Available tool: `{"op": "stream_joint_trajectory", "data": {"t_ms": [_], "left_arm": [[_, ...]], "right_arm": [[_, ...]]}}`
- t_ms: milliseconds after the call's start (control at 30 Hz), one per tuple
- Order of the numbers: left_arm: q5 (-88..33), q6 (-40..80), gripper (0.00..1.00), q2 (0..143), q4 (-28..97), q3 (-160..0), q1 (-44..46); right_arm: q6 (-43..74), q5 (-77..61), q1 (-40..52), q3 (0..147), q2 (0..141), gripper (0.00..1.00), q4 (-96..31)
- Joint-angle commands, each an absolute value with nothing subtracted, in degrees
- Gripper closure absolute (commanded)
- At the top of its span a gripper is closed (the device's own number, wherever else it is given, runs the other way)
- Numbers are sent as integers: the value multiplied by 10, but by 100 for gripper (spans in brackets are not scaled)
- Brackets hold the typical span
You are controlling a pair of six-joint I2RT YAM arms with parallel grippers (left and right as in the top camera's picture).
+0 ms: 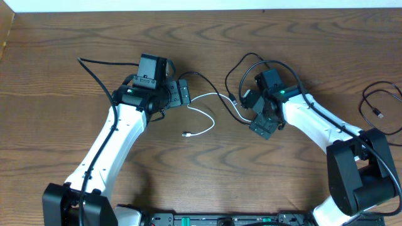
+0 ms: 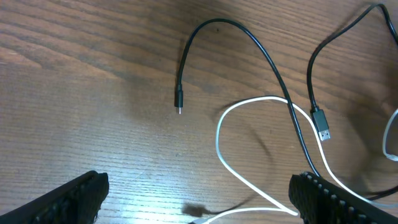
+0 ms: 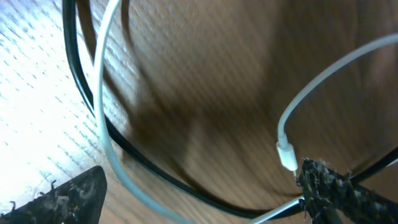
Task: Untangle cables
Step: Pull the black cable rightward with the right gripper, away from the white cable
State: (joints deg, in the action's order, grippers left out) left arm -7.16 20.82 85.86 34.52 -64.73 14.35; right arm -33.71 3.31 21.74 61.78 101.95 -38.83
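The white cable (image 1: 210, 120) curls on the table between my two grippers, its plug (image 1: 186, 134) lying free. The black cable (image 1: 213, 85) runs from my left gripper (image 1: 183, 94) toward my right gripper (image 1: 260, 124) and crosses the white one near there. In the left wrist view the black cable (image 2: 261, 50) arcs ahead, ending in a small plug (image 2: 179, 102), and the white cable (image 2: 221, 134) loops under it. My left gripper (image 2: 199, 202) is open and empty. My right gripper (image 3: 199, 199) is open, with the black cable (image 3: 155, 171) and white cable (image 3: 102, 124) lying between its fingers. A white plug (image 3: 286, 155) lies by its right finger.
A black USB plug (image 2: 321, 124) lies right of the crossing. Another thin black cord (image 1: 377, 103) lies at the table's far right edge. Thicker black wires run along both arms. The table (image 1: 75, 31) is brown wood grain.
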Motion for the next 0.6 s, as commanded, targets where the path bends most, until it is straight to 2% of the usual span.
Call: {"op": "stream_joint_trajectory", "data": {"t_ms": [0,200,300,400,467,500,567], "left_arm": [[-68,211,2,857,347,-648,140],[-68,211,2,857,347,-648,140],[-68,211,2,857,347,-648,140],[-68,211,2,857,347,-648,140],[-68,211,2,857,347,-648,140],[-68,211,2,857,347,-648,140],[-68,211,2,857,347,-648,140]], "right_arm": [[-325,24,221,612,1020,4,-353],[-250,31,220,584,1020,18,-241],[-215,79,220,571,1020,20,-223],[-174,119,220,563,1020,29,-218],[-153,113,220,561,1020,43,-216],[-149,100,220,561,1020,68,-216],[-147,65,220,561,1020,94,-213]]}}
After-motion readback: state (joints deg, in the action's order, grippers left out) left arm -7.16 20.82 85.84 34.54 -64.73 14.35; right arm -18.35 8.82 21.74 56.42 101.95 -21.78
